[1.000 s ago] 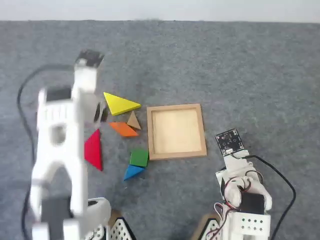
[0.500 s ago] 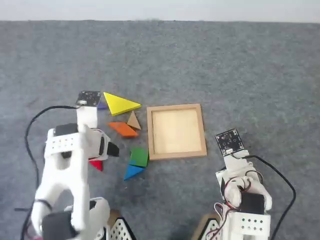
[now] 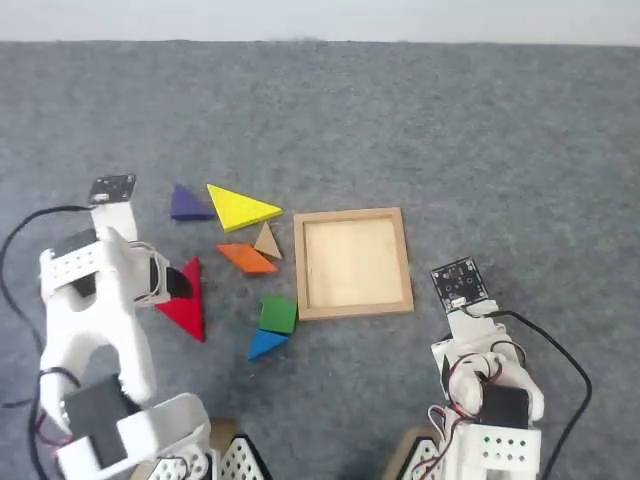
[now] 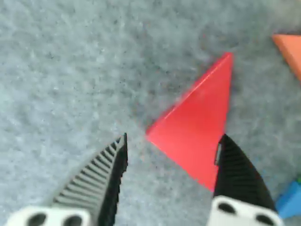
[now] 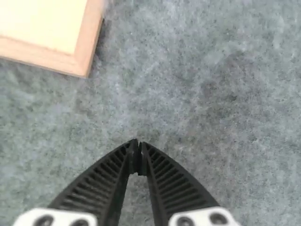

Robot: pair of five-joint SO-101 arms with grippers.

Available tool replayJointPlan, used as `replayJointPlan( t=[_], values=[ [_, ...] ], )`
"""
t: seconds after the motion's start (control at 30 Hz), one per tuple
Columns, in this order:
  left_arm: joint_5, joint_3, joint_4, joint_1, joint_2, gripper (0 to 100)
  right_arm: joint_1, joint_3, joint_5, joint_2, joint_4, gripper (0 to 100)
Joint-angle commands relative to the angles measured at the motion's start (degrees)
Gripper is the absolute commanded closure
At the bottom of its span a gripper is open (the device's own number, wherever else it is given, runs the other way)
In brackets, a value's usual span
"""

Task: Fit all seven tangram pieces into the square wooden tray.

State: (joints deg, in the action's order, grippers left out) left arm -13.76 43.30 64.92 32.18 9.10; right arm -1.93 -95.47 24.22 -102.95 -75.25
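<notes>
The square wooden tray (image 3: 352, 306) lies empty on the grey carpet, its corner (image 5: 84, 52) visible in the right wrist view. Left of it lie a yellow triangle (image 3: 238, 207), purple triangle (image 3: 186, 203), tan triangle (image 3: 266, 241), orange piece (image 3: 246, 258), green square (image 3: 279, 314), blue triangle (image 3: 265, 343) and red triangle (image 3: 186, 300). My left gripper (image 4: 171, 146) hangs open over the red triangle (image 4: 200, 123), one finger on either side of its corner. My right gripper (image 5: 138, 150) is shut and empty above bare carpet, near the tray's front right corner.
Grey carpet (image 3: 450, 140) covers the whole table, with open room behind and right of the tray. The left arm (image 3: 95, 300) stands over the table's left side. A black cable (image 3: 20, 250) loops beside it. The right arm's base (image 3: 485, 400) sits at the front right.
The left arm has swung back from beside the yellow triangle towards the front left and dropped low over the red triangle. The purple triangle has come into view. The right arm is unmoved.
</notes>
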Motion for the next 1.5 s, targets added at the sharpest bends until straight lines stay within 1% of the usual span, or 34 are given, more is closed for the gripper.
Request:
replayJointPlan(
  t=[0.0,0.13,0.2,0.3,0.47,0.6,0.7,0.87,0.97,1.07,1.2,1.3,1.47],
  values=[
    [-1.1,-2.3,-0.7,0.4,0.2,72,0.2,-1.0,0.4,-0.9,-0.1,99.1],
    [-1.1,-2.2,-0.8,0.2,0.0,72,0.2,-1.0,0.4,-0.9,-0.1,99.1],
    [-2.4,-2.2,-0.7,0.2,-0.8,72,0.2,-1.0,0.4,-0.9,-0.1,99.1],
    [-2.6,-3.4,-1.1,0.1,-5.4,72,0.2,-1.0,0.4,-0.9,-0.1,99.1],
    [-2.6,-9.3,-1.1,0.4,-13.6,72,0.2,-1.0,0.4,-0.9,-0.1,99.1],
    [-3.0,-13.8,-1.1,0.3,-18.0,72,0.2,-1.0,0.4,-0.9,-0.1,99.1],
    [-3.0,-14.6,-0.8,-0.5,-20.7,72,0.2,-1.0,0.4,-0.9,-0.1,99.1],
    [-2.9,-14.9,1.0,-1.7,-21.5,72,0.2,-1.0,0.4,-0.9,-0.1,99.1],
    [-2.7,-14.5,3.7,-2.6,-22.0,72,0.2,-1.0,0.4,-0.9,-0.1,99.1],
    [-2.5,-14.4,6.8,-2.8,-22.0,72,0.2,-1.0,0.4,-0.9,-0.1,99.1],
    [-2.5,-14.4,8.2,-2.5,-22.0,72,0.2,-1.0,0.4,-0.9,-0.1,99.1],
    [-2.5,-14.3,8.3,-2.5,-22.0,75,0.2,-1.0,0.4,-0.9,-0.1,99.1],
    [-2.5,-14.3,7.0,-2.6,-21.5,76,0.2,-1.0,0.4,-0.9,-0.1,99.1]
  ],
)
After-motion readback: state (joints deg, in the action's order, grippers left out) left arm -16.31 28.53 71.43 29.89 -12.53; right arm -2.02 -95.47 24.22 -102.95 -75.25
